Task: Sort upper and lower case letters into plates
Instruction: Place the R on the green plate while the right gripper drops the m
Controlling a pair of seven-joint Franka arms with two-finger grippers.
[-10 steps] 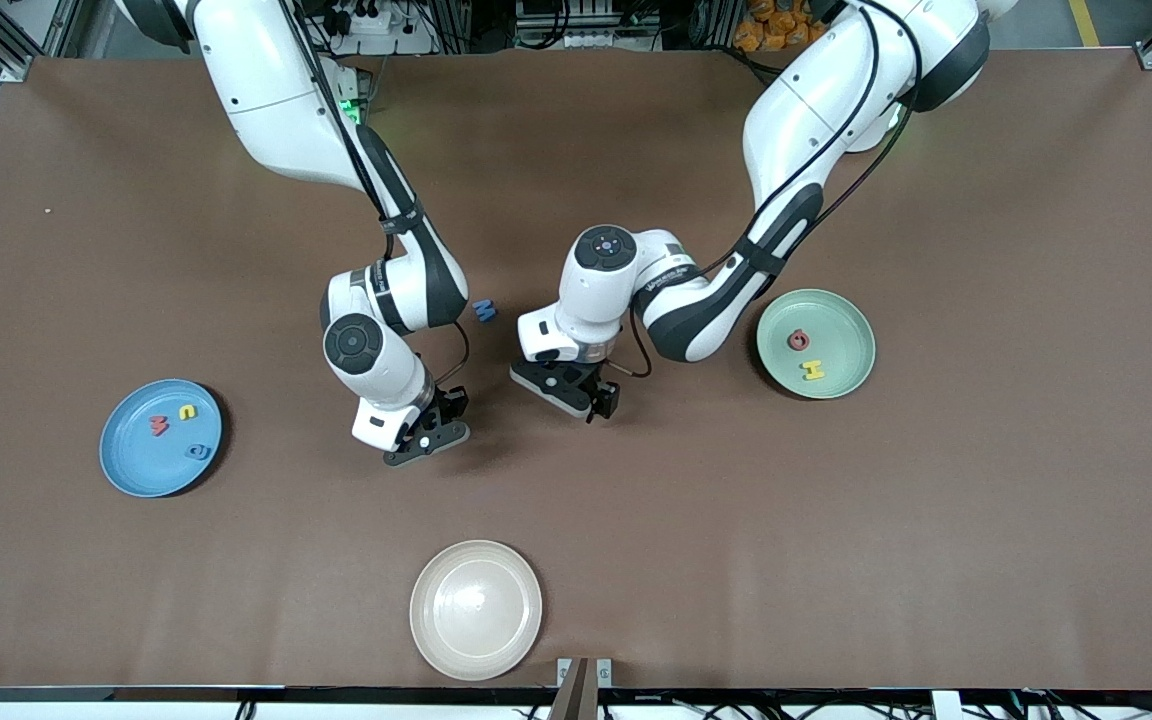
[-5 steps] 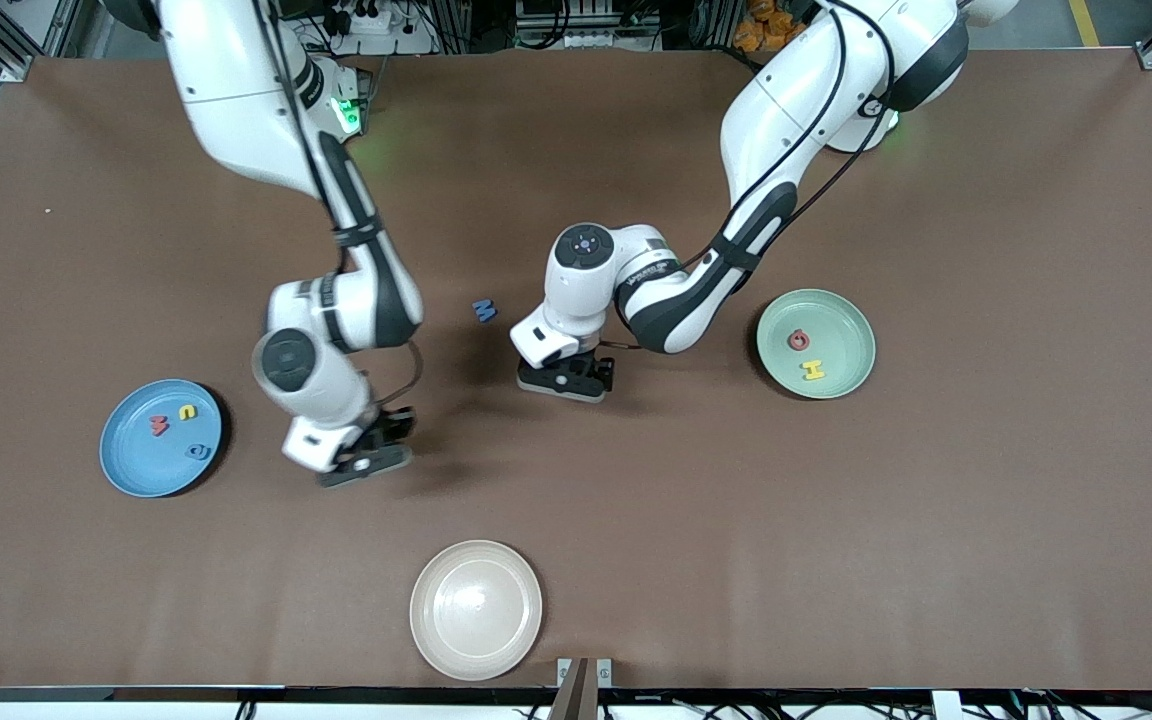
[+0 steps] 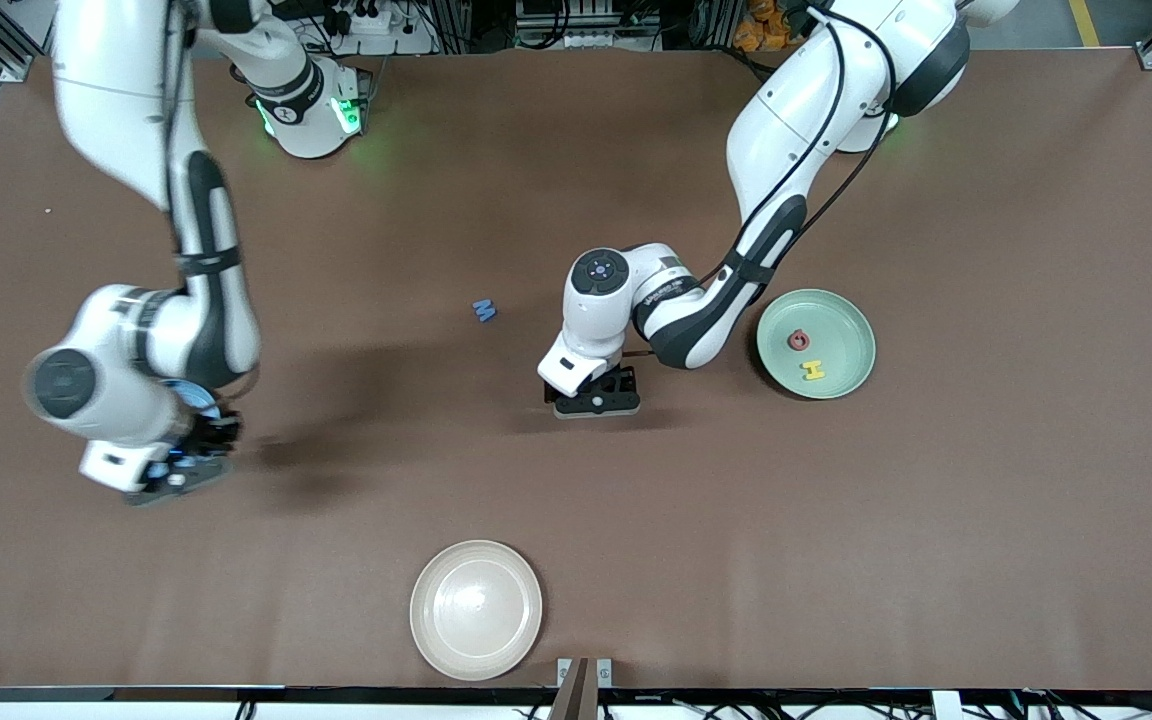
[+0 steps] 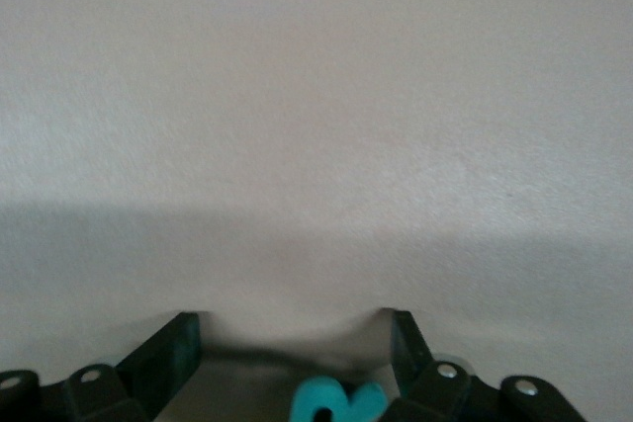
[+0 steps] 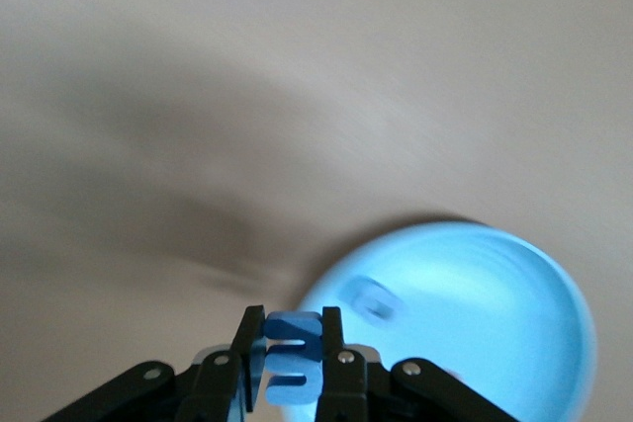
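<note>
My right gripper [image 3: 186, 465] is over the light blue plate [image 5: 495, 343], which its arm mostly hides in the front view. It is shut on a small blue letter [image 5: 294, 363], held upright between its fingers [image 5: 293, 328]. A blurred blue letter [image 5: 374, 298] lies in that plate. My left gripper [image 3: 596, 400] is low over the table's middle, open [image 4: 287, 343], with a teal letter [image 4: 336, 404] on the table between its fingers. A blue letter M [image 3: 483, 311] lies on the table. The mint green plate [image 3: 841, 320] holds a red letter [image 3: 798, 341] and a yellow H [image 3: 813, 371].
A cream-white round plate [image 3: 476, 610] stands near the table's edge closest to the front camera. The left arm's elbow [image 3: 676, 320] hangs close beside the mint plate.
The right arm has swung from the table's middle toward its own end, carrying the blue letter over the light blue plate. The left gripper has turned and shifted slightly near the middle.
</note>
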